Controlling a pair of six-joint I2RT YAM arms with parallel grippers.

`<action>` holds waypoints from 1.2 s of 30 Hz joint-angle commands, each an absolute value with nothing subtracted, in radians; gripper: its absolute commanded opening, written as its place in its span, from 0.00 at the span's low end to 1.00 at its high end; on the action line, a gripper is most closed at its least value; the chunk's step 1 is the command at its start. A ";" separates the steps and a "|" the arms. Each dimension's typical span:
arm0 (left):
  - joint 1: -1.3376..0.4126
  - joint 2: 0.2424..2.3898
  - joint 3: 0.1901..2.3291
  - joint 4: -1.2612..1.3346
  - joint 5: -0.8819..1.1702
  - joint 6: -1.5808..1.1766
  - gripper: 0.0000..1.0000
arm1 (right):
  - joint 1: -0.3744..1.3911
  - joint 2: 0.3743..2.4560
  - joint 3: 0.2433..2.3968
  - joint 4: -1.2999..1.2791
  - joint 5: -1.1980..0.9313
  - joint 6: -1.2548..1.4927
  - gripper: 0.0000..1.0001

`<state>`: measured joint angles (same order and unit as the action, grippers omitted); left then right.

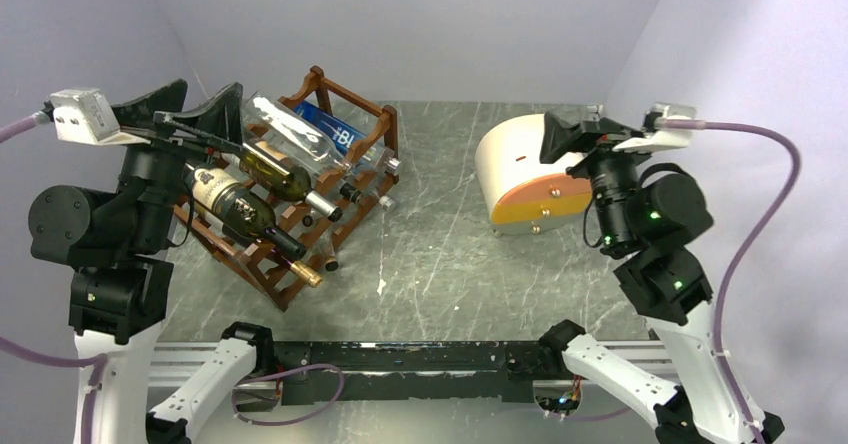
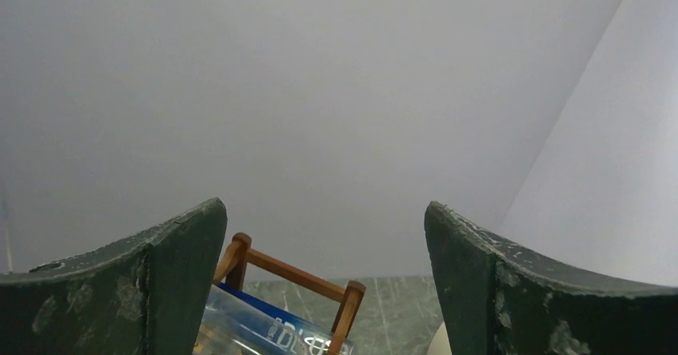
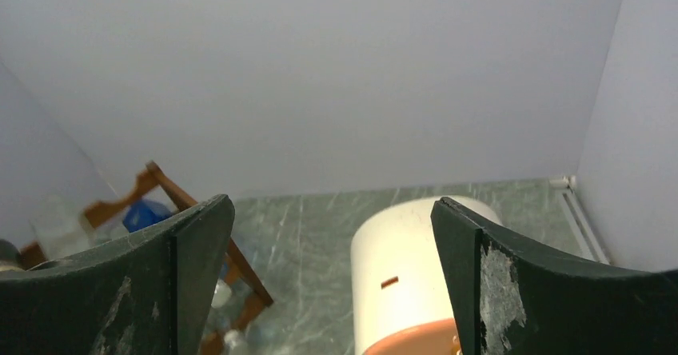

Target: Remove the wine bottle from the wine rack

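The reddish-brown wine rack [image 1: 352,97] stands at the left of the table, turned at an angle. Two dark green wine bottles lie in it, necks pointing toward the front right: one with a cream label [image 1: 238,207] and one higher up [image 1: 284,173]. My left gripper [image 1: 214,86] hovers open above the rack's left end and touches nothing. In the left wrist view, that gripper [image 2: 324,211] frames the rack's far rail [image 2: 296,275]. My right gripper [image 1: 560,134] is open and empty at the right, well away from the rack. In the right wrist view, this gripper [image 3: 332,207] shows the rack [image 3: 164,187] at the left.
Clear plastic bottles, one with a blue label [image 1: 335,134], lie in the rack's upper tiers, and one shows in the left wrist view [image 2: 256,323]. A cream-and-orange round-topped chest of drawers stands upright under my right gripper. The table [image 1: 450,254] is grey-green marble, with walls close on three sides.
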<state>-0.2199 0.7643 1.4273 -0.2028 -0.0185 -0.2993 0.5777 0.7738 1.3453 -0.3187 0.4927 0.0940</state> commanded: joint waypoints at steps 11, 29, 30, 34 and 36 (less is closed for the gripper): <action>-0.126 0.727 1.320 -0.328 -0.020 -0.388 0.94 | 0.572 0.752 0.994 -0.257 0.520 0.278 1.00; -0.081 0.833 1.328 -0.571 0.138 -0.384 0.93 | 0.567 0.853 0.931 -0.288 0.075 0.362 1.00; -0.080 0.844 1.337 -0.597 0.137 -0.383 0.93 | 0.567 0.873 0.945 -0.290 0.038 0.356 1.00; -0.079 0.907 1.399 -0.723 0.120 -0.344 0.93 | 0.565 0.947 0.971 -0.258 -0.098 0.348 1.00; -0.078 0.938 1.431 -0.776 0.110 -0.335 0.93 | 0.567 0.995 0.995 -0.252 -0.157 0.335 1.00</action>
